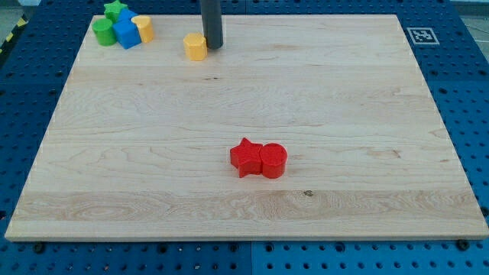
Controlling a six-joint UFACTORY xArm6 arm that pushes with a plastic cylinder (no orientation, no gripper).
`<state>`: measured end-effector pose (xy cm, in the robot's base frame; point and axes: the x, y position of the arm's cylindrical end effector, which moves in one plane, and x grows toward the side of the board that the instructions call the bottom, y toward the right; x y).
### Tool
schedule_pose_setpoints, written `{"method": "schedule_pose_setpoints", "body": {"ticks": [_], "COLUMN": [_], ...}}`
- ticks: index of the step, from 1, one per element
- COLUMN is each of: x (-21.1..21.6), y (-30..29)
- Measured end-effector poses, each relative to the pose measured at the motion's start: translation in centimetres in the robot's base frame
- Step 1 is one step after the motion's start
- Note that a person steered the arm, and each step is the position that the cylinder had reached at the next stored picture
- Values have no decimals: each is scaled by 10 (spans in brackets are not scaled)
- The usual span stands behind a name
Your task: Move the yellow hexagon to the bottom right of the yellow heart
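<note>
Showing a square black-and-white marker (419, 35) at the counter's (344, 107) far right corner. My tip (212, 47) stands upright, apparently touching the yellow hexagon's (195, 46) right side; the yellow heart (143, 28) lies farther left.

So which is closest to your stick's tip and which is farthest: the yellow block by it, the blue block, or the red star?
Measured from my tip:
1. Yellow hexagon, right beside my tip, on its left in the view.
2. Blue block, in the cluster at the view's top left.
3. Red star, well below, near the board's middle.
</note>
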<state>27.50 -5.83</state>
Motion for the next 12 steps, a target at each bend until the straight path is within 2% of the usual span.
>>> {"method": "schedule_pose_setpoints", "body": {"ticks": [1, 2, 4, 6, 7, 8, 12], "x": [0, 0, 5, -11, 8, 26, 31], "y": [25, 25, -1, -16, 5, 2, -50]}}
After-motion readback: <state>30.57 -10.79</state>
